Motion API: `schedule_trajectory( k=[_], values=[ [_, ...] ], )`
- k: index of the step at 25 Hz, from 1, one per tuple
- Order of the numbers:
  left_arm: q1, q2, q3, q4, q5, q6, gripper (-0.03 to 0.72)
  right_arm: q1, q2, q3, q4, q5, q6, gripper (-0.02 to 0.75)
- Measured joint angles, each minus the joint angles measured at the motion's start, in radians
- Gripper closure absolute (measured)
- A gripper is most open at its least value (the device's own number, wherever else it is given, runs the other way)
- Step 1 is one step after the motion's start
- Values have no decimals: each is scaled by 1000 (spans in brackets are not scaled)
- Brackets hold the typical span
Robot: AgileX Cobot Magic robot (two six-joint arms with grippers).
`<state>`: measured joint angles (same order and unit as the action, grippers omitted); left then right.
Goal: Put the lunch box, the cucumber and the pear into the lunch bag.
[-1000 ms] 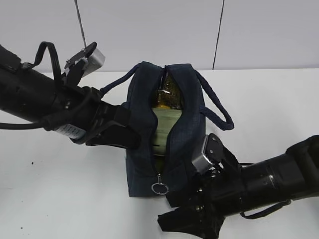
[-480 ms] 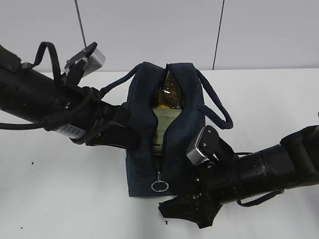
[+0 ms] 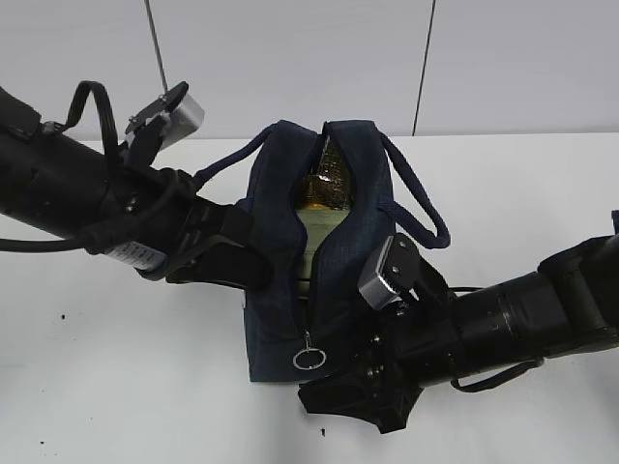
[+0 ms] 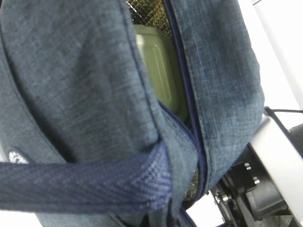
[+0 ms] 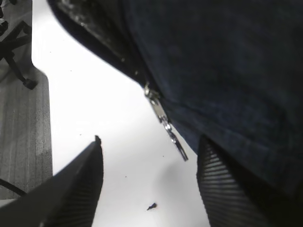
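The navy lunch bag (image 3: 358,242) stands mid-table with its top zipper open. The sage-green lid of the lunch box (image 3: 314,237) shows in the opening, also in the left wrist view (image 4: 158,71). A yellow-orange patch behind it looks like the pear (image 3: 322,196), under silver lining. The cucumber is hidden. My left gripper (image 3: 247,261) is pressed to the bag's left wall; the fabric (image 4: 94,94) bunches at its jaws. My right gripper (image 3: 353,406) is open at the bag's near end, its fingers either side of the zipper's ring pull (image 3: 308,360), also in the right wrist view (image 5: 165,125).
The bag's loop handles hang out to the left (image 3: 227,162) and right (image 3: 426,217). White table (image 3: 126,387) around the bag, a white wall behind. A small dark speck (image 5: 151,206) lies on the table between my right fingers.
My right gripper has moved left and closer to the bag's near end, beside the ring pull. The left arm and the bag have stayed put.
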<state>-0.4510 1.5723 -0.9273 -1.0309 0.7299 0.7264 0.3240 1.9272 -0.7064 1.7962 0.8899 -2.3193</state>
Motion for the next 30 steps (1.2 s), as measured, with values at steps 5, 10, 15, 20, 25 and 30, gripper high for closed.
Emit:
schedule_trajectory(
  k=[5,10,15,20,25,30],
  values=[
    [0,0,0,0,0,0,701,0,4,-13,0,24,0,280],
    [0,0,0,1,1,0,701,0,41,-32,0,69,8,328],
    [0,0,0,1,1,0,701,0,80,-32,0,97,15,370],
    [0,0,0,1,1,0,701,0,90,-36,0,121,19,483],
    [0,0,0,1,1,0,701,0,90,-38,0,156,28,512],
    [0,0,0,1,1,0,701,0,90,-38,0,162,41,514]
  ],
)
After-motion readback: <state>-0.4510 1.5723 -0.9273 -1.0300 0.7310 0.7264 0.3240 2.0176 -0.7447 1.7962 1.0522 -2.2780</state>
